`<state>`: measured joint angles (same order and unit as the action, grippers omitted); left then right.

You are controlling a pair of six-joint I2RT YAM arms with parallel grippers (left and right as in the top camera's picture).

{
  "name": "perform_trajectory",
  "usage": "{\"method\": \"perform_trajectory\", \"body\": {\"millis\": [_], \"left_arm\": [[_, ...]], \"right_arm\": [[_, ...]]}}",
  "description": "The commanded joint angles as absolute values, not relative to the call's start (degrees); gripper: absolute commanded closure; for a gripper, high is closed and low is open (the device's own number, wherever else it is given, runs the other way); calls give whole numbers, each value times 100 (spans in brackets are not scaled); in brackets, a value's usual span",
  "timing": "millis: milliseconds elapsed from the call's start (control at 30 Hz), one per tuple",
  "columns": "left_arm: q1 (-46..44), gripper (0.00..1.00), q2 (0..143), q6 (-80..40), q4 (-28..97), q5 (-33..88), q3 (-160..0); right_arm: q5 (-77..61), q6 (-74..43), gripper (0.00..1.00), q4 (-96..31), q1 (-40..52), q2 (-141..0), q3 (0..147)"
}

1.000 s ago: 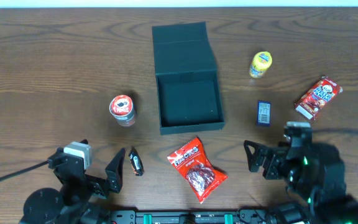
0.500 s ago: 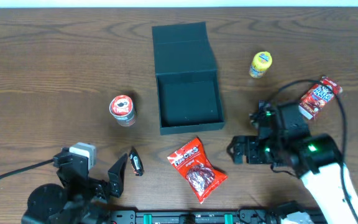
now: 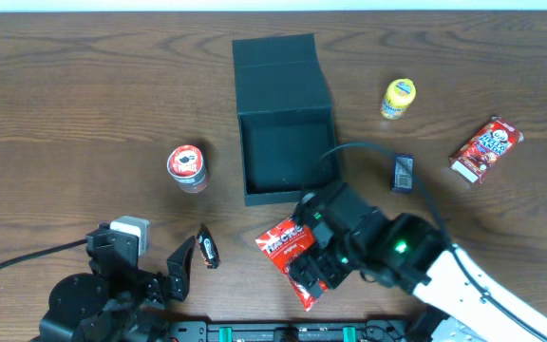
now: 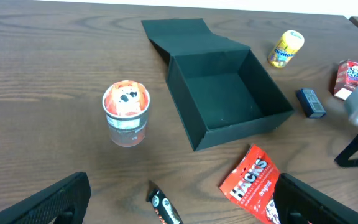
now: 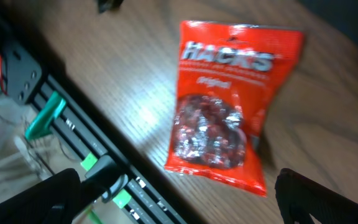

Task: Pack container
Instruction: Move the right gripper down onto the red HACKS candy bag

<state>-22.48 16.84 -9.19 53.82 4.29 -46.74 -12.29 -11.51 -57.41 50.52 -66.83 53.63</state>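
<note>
The container (image 3: pixel 292 195) is a dark teal box standing open at the table's middle, its lid (image 3: pixel 278 62) folded back and its inside empty. It also shows in the left wrist view (image 4: pixel 247 127). A red Hacks bag (image 3: pixel 281 242) lies flat in front of it and shows in both wrist views (image 4: pixel 257 183) (image 5: pixel 229 112). My right gripper (image 3: pixel 313 266) hovers open above the bag's near end (image 5: pixel 179 196), holding nothing. My left gripper (image 3: pixel 145 258) is open and empty at the front left (image 4: pixel 179 208).
A Pringles cup (image 3: pixel 187 167) stands left of the box. A small black snack bar (image 3: pixel 207 247) lies by the left gripper. To the right are a yellow can (image 3: pixel 399 98), a small blue box (image 3: pixel 404 173) and a red snack pack (image 3: pixel 485 149).
My right arm has swung left from the table's right side to above the red Hacks bag. The small blue box is uncovered again. The left arm has barely moved.
</note>
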Motion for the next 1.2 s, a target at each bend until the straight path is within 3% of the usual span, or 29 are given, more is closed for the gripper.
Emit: {"method": "perform_trajectory", "body": {"millis": [0,533,1167], "left_arm": [[-2213,5,1719,-989,5398,386,-4746],[-2213,5,1719,-1201,5474,410,-4746],[-2213,5,1719,-1201,5614,451,-4746]], "right_arm": [[-803,-1179,1,-5728,5349,-7050,5461],[-711,-1444,1,-5181,5402,-9253,5461],[-454,-1990,7,-5026,5404,-9389,5459]]}}
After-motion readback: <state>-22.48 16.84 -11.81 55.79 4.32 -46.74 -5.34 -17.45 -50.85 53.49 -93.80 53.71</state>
